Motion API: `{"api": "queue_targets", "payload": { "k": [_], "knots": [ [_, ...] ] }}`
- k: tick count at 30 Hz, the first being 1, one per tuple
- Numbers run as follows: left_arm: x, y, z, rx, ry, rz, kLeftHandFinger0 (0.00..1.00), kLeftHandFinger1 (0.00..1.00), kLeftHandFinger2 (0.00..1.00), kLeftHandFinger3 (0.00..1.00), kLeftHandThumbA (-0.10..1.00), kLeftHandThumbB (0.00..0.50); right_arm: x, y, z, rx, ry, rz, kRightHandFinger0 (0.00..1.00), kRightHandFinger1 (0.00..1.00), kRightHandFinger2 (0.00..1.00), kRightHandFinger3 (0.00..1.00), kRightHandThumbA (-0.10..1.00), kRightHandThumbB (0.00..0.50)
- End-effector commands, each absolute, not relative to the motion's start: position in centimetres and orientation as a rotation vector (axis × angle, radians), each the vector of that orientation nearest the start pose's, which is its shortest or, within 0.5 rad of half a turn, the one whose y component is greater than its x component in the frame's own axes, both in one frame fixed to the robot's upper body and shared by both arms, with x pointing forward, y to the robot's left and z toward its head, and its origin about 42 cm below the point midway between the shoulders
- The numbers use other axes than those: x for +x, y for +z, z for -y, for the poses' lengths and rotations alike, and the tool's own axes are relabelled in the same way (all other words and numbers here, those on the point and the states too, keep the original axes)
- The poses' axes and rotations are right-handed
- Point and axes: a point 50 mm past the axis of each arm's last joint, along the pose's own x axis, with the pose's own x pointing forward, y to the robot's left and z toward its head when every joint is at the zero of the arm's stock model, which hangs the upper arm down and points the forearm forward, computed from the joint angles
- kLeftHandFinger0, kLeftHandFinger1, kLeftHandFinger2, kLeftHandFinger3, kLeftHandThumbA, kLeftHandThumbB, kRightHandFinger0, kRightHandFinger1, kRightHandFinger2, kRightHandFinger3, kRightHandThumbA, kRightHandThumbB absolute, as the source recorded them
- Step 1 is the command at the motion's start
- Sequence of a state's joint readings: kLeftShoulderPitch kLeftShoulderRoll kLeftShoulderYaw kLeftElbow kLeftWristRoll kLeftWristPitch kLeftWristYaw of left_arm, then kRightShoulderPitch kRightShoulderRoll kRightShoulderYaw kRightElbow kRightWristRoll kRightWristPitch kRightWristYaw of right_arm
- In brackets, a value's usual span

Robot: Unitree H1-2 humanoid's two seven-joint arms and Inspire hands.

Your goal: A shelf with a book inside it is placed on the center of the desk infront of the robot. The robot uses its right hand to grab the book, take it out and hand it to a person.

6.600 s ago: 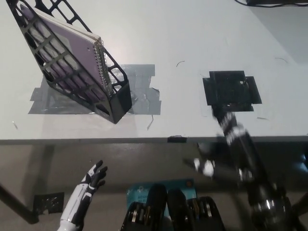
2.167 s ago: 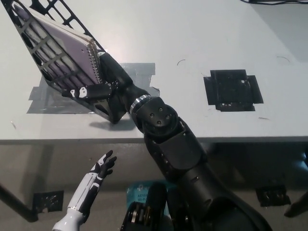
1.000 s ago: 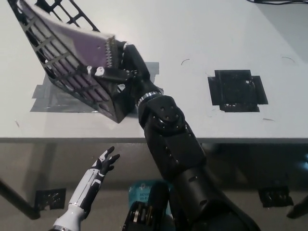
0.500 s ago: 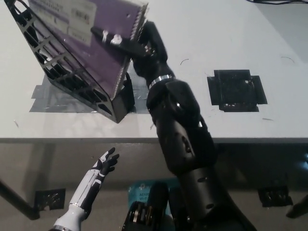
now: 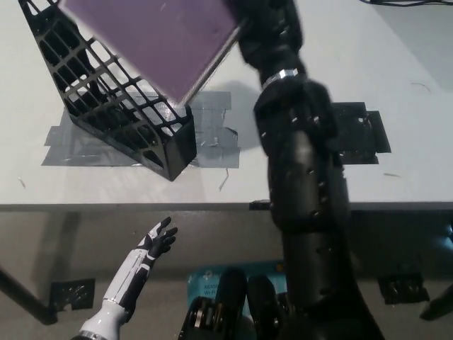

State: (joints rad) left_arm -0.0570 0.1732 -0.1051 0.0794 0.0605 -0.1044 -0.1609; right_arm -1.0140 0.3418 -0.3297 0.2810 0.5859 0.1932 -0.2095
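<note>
The purple book is out of the shelf and held up above it, its flat cover facing me and blurred. My black right hand is shut on the book's right edge at the top of the head view, with the arm stretching up from the bottom. The black lattice shelf stands tilted and empty on the desk's left part, below and left of the book. My white left hand rests open below the desk's front edge at lower left.
Grey tape holds the shelf's base to the white desk. A black taped square lies right of my arm. The desk's front edge runs across the middle. A blue item lies on the floor below.
The right hand has lifted the book fully out of the shelf, up and to the right; the shelf now stands empty. The left hand has barely moved.
</note>
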Motion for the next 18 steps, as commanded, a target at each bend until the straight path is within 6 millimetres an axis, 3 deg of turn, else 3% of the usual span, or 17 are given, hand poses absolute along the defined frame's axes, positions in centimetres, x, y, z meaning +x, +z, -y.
{"api": "queue_targets", "payload": {
  "k": [1, 4, 7, 11, 16, 18],
  "knots": [
    [30.3, 10.5, -23.0, 0.243, -0.310, 0.123, 1.00, 0.93, 0.92, 1.00, 1.00, 0.242, 46.5, 47.3, 5.4, 1.242, 0.379, 0.380, 0.00, 0.00, 0.00, 0.00, 1.00, 0.018],
    [30.2, 10.4, -23.0, 0.242, -0.303, 0.117, 1.00, 0.93, 0.91, 1.00, 1.00, 0.262, 46.7, 47.4, 8.1, 1.306, 0.349, 0.387, 0.00, 0.00, 0.00, 0.00, 1.00, 0.016],
    [30.1, 10.4, -23.0, 0.258, -0.297, 0.122, 1.00, 0.94, 0.90, 1.00, 1.00, 0.243, 46.8, 46.6, 9.8, 1.342, 0.315, 0.370, 0.00, 0.00, 0.00, 0.00, 1.00, 0.003],
    [30.0, 10.3, -23.2, 0.277, -0.286, 0.117, 1.00, 0.97, 0.89, 1.00, 1.00, 0.252, 47.5, 43.1, 12.3, 1.338, 0.266, 0.313, 0.00, 0.00, 0.00, 0.00, 1.00, 0.017],
    [29.8, 10.3, -23.4, 0.262, -0.286, 0.109, 1.00, 0.91, 0.91, 1.00, 1.00, 0.249, 47.6, 38.0, 13.4, 1.428, 0.193, 0.202, 0.00, 0.00, 0.00, 0.04, 1.00, 0.000],
    [29.8, 10.2, -23.4, 0.267, -0.285, 0.111, 1.00, 0.95, 0.91, 1.00, 1.00, 0.249, 47.7, 36.1, 13.6, 1.440, 0.170, 0.165, 0.00, 0.00, 0.00, 0.03, 1.00, 0.000]
  ]
}}
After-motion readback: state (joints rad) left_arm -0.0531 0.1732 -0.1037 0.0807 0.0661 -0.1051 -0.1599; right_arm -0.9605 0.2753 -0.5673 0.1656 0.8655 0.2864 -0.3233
